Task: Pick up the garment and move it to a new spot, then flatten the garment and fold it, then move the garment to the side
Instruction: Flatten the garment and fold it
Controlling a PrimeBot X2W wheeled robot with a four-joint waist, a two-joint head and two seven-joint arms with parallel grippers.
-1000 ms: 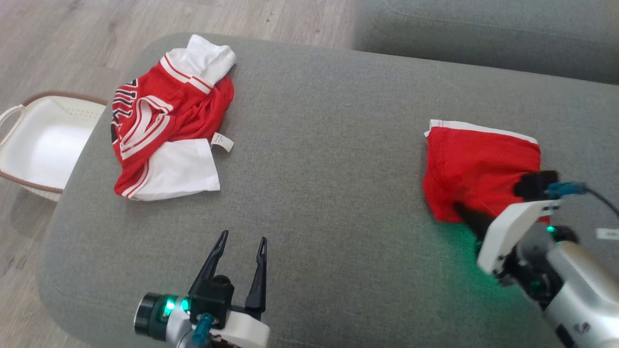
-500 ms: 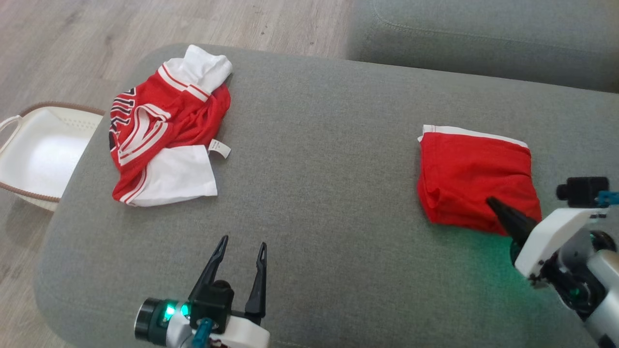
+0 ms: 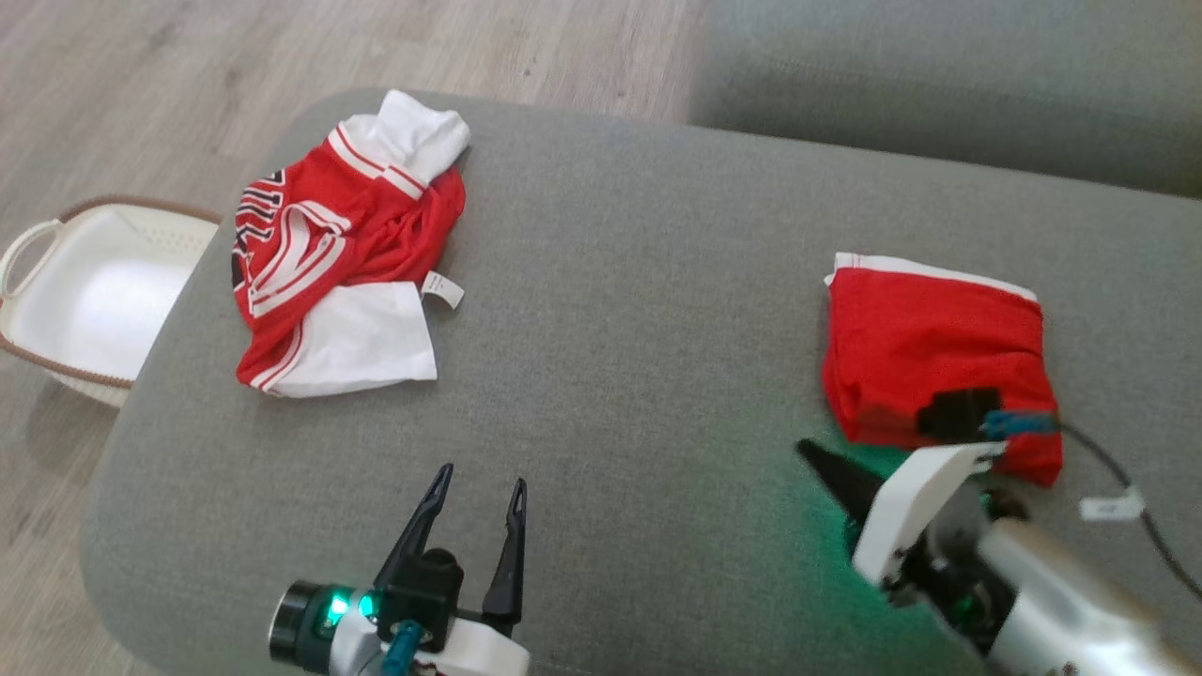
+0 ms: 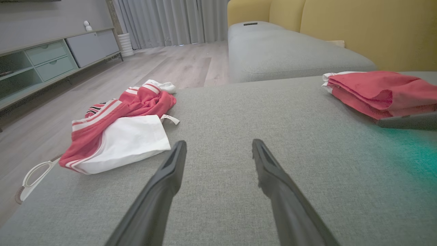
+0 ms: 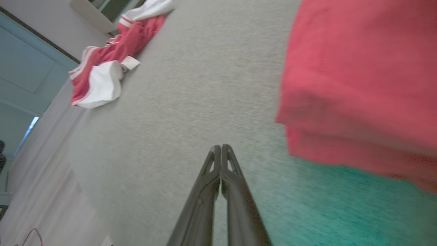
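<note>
The right claw (image 3: 809, 453), its two fingers pressed together on nothing, hangs low over the grey cushion (image 3: 639, 310), just beside the near corner of the folded red garment (image 3: 930, 347), which lies at the cushion's right side. The left claw (image 3: 481, 479) waits with fingers parted over bare fabric. Farther left sits a crumpled red-and-white garment (image 3: 329, 272), with a white basket (image 3: 84, 300) on the floor (image 3: 141, 75) beyond. If the fold needs nudging aside, a flat, low push against its thick edge looks safest, lest the layers slide apart
</note>
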